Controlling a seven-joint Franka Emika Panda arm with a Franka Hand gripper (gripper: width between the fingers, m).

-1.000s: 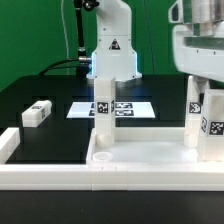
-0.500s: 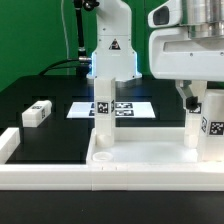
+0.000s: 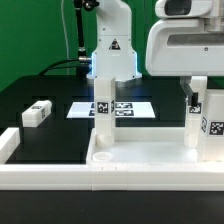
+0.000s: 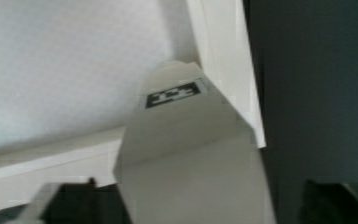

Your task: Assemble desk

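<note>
Arm: white base upright at the rear.
Wrist: near the camera, pointing down.
Gripper: vertical, fingers spread apart.

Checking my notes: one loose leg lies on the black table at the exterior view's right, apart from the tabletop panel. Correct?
No. The exterior view shows the loose leg on the black table at its left, apart from the tabletop panel.

White tabletop, upright leg, loose leg.

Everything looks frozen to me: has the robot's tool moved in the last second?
Yes. The tool has turned in place above the upright leg.
</note>
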